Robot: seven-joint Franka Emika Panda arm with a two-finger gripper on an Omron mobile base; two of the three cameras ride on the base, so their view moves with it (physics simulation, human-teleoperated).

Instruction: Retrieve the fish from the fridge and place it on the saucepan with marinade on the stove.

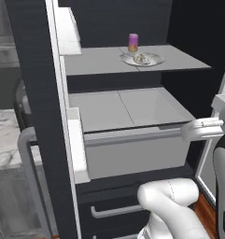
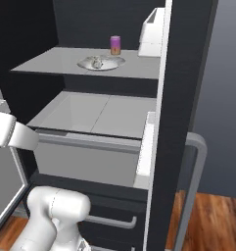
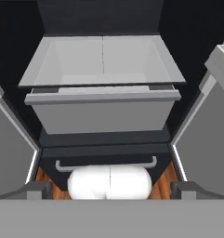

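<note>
Fridge (image 1: 39,116): both doors swung wide, interior open.
Fish (image 1: 142,59): on a plate (image 1: 153,59) near the shelf's front edge — pink-and-yellow cylinder (image 1: 133,42) just behind.
Drawer (image 3: 102,111): closed below.
Gripper (image 3: 111,190): fingertips spread wide, holding nothing.

Two base cameras look forward and slightly down into the open fridge (image 1: 132,28) at close range, one from behind the arm's left, the other from its right. Both take in the same upper shelf (image 1: 100,60), the plate (image 1: 153,59) with the fish (image 1: 142,58) and the closed grey drawer (image 1: 132,154) below; the left view is bounded by the left door's edge (image 1: 34,116), the right view by the right door's edge (image 2: 180,122). The hand camera faces the fridge head-on from lower down, centred on that drawer (image 3: 102,109), between the two open doors.
</note>
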